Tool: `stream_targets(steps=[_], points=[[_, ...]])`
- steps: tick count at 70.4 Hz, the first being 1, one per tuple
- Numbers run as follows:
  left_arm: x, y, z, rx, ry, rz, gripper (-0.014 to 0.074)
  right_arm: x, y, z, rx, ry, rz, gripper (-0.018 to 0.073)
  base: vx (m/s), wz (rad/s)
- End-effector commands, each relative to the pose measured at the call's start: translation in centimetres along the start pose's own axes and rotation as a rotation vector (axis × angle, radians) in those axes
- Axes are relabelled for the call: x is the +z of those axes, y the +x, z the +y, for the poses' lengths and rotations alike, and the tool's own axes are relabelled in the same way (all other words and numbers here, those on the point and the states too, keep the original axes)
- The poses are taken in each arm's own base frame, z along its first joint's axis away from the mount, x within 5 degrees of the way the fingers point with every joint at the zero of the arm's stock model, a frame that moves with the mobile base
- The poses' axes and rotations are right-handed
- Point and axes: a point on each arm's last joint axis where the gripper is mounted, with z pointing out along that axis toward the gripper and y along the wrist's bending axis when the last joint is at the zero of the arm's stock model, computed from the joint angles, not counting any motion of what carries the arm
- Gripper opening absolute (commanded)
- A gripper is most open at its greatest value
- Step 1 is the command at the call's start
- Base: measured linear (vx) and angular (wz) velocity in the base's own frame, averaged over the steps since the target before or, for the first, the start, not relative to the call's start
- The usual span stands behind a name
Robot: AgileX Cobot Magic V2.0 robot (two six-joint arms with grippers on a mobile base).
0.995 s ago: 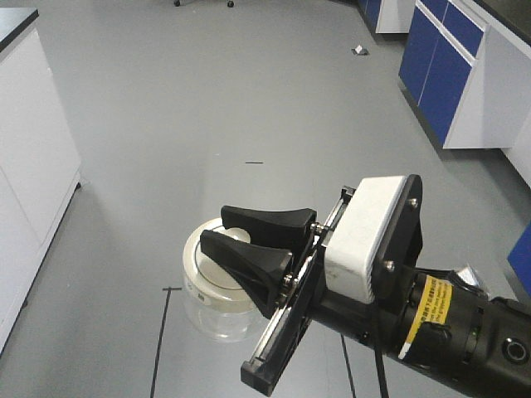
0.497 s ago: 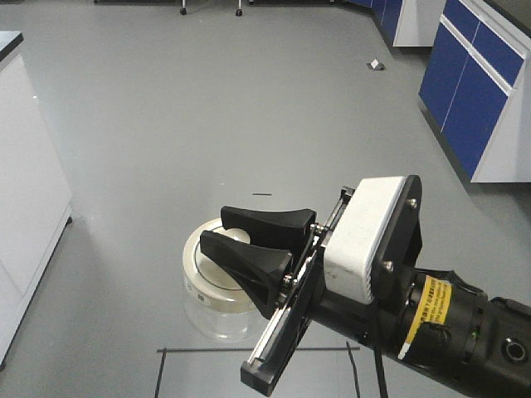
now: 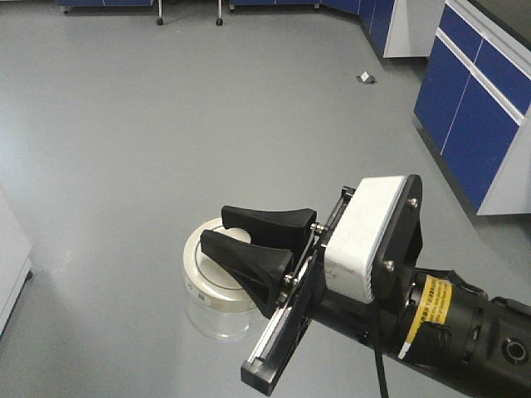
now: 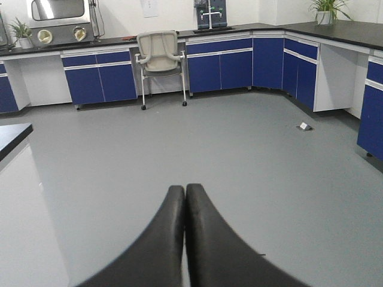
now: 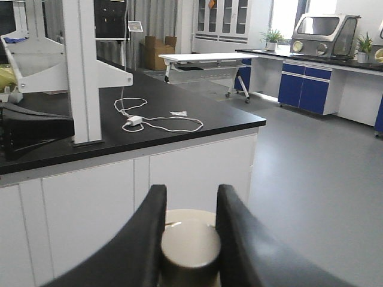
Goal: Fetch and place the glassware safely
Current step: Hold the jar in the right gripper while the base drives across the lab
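Observation:
The glassware point(image 3: 214, 308) is a squat clear jar with a round cream-white lid, hanging above the grey floor in the front-facing view. My right gripper point(image 3: 214, 227) reaches in from the lower right, its black fingers shut on the lid's centre knob. In the right wrist view that knob point(image 5: 190, 246) sits pinched between the two fingers of the right gripper point(image 5: 191, 190), with the lid rim showing behind it. In the left wrist view my left gripper point(image 4: 184, 189) is shut, fingers pressed together with nothing between them, pointing over the floor.
Blue-and-white cabinets point(image 3: 469, 99) line the right side, and a small object point(image 3: 362, 78) lies on the floor near them. A white bench corner point(image 3: 10, 269) shows at the left edge. A black-topped bench point(image 5: 149, 122) with a white cable stands just beyond the jar. A chair point(image 4: 159, 54) stands by the far cabinets.
The room has slid through the front-facing view: the white bench at left has nearly left the frame and the dark floor lines are gone. Gripper and jar keep their place in the frame.

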Motion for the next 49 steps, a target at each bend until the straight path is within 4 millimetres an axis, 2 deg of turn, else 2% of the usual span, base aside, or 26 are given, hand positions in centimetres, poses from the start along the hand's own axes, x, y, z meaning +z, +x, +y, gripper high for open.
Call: stream_targets(steps=[1,49], points=[[-0.08,-1.45,-0.03,-0.017,0.006,-0.086,-0.0007,-0.27,-2.55,0.13,-0.006,-0.018,-0.151,-0.0003,0.47,-0.02],[-0.08,-1.45,-0.03,-0.016,0.006,-0.086,-0.0007,-0.27,-2.55,0.13,-0.006,-0.018,-0.151,-0.0003,0.49,0.06]])
